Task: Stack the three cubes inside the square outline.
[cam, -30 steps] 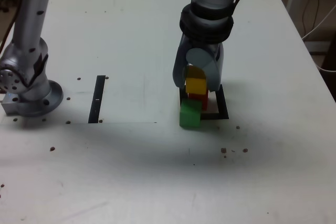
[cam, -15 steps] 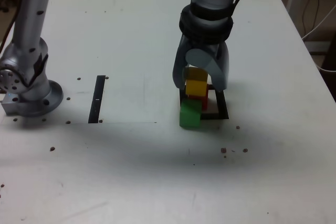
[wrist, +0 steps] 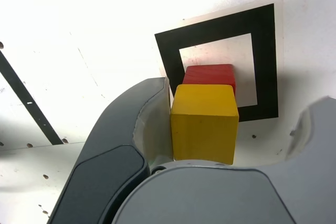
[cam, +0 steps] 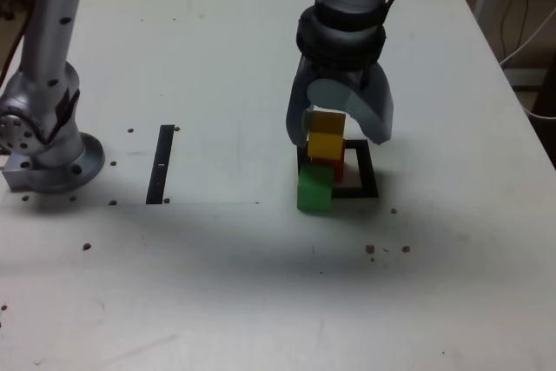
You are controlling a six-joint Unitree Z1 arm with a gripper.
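Note:
A yellow cube (cam: 327, 135) (wrist: 203, 121) stands on a red cube (cam: 335, 165) (wrist: 210, 73) inside the black square outline (cam: 369, 182) (wrist: 215, 22). The stack sits toward the outline's corner rather than its middle. A green cube (cam: 314, 188) rests on the table at the outline's near corner, on the exterior view's left, partly over the border. My gripper (cam: 339, 132) (wrist: 233, 140) hangs open around the yellow cube. One finger (wrist: 149, 129) lies close beside it. The other finger (wrist: 315, 140) stands well apart.
A narrow black strip (cam: 162, 164) (wrist: 26, 100) lies on the white table to the exterior view's left of the cubes. The arm's base (cam: 48, 141) stands at the far left of that view. Cables (cam: 530, 36) hang off the table's right edge.
The jaws have spread from shut on the yellow cube to wide open. The yellow cube stays on the red one; the green cube has not moved.

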